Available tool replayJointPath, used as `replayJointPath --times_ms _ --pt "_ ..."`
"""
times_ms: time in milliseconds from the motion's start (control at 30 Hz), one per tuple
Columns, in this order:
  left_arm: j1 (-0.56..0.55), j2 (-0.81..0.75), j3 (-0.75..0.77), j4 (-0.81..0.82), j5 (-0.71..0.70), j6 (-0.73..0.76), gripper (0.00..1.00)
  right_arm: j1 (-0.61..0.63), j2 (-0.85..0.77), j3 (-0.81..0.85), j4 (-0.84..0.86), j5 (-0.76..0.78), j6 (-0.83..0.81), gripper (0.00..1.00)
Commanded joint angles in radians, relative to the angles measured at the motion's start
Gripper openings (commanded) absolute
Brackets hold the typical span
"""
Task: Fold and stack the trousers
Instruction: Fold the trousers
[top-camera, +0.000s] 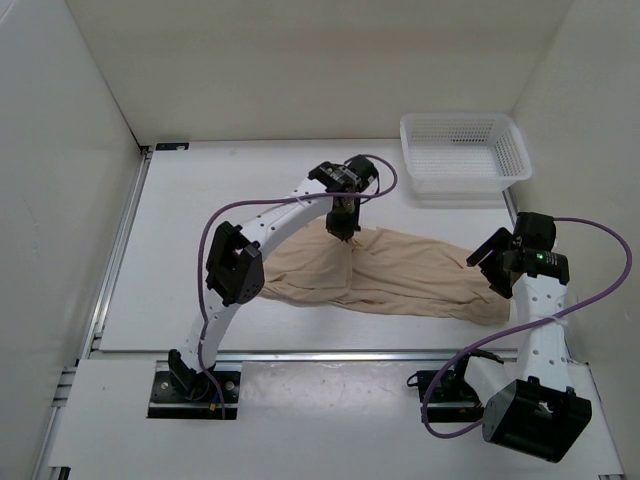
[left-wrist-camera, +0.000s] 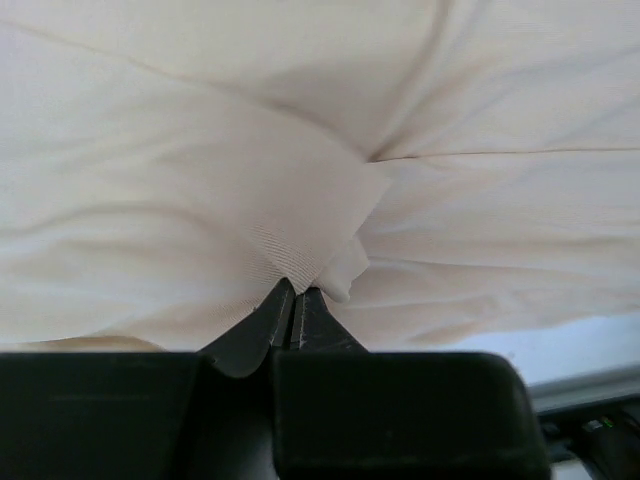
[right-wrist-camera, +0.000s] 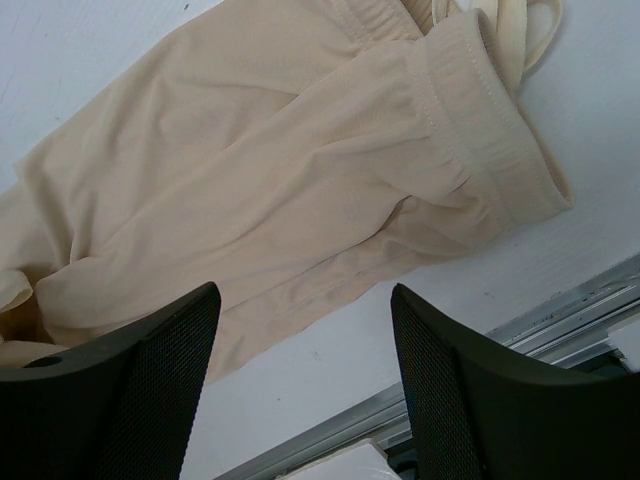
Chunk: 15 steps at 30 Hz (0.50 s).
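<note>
Trousers (top-camera: 400, 280) spread on table (top-camera: 190, 250) | left tool (left-wrist-camera: 293, 297) pinching their fabric | right tool (right-wrist-camera: 300, 350) spread, holding nothing

— Where do we have room on the table (top-camera: 190, 240)?
— We see bare surface left of the trousers (top-camera: 400, 275), and a strip behind them up to the back wall (top-camera: 320, 70).
— What blocks us?
— The basket (top-camera: 465, 155) fills the far right corner. The left arm (top-camera: 270, 225) arches over the cloth's middle, its left gripper (left-wrist-camera: 293, 295) pinched on a fold. Our right gripper (right-wrist-camera: 302, 300) hangs, jaws apart, over the waistband end, near the front rail (top-camera: 350, 353).
</note>
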Motion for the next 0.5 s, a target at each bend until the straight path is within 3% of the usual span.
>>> replayJointPath --times_ms 0,233,267,300,367,400,467 --pt "0.017 -0.092 0.1 0.056 0.109 0.035 0.1 0.005 -0.017 0.018 -0.007 -0.013 -0.02 0.74" --pt "-0.005 0.02 0.187 0.078 0.217 0.035 0.1 0.005 -0.017 0.018 -0.007 -0.004 -0.02 0.74" --pt "-0.005 0.032 0.174 0.094 0.231 0.035 0.15 0.005 -0.026 0.018 -0.007 -0.004 -0.02 0.74" --pt "-0.005 0.045 0.174 0.095 0.243 0.035 0.3 0.005 -0.026 0.018 -0.007 -0.004 -0.02 0.74" --pt "0.007 0.087 0.237 0.055 0.257 0.035 0.7 0.005 -0.026 0.018 -0.007 -0.004 -0.02 0.74" --pt "0.007 0.12 0.255 0.03 0.248 0.044 1.0 0.005 -0.026 0.018 -0.007 -0.004 -0.02 0.74" --pt "0.007 0.12 0.242 -0.002 0.18 0.044 1.0 0.005 -0.026 0.018 -0.007 -0.004 -0.02 0.74"
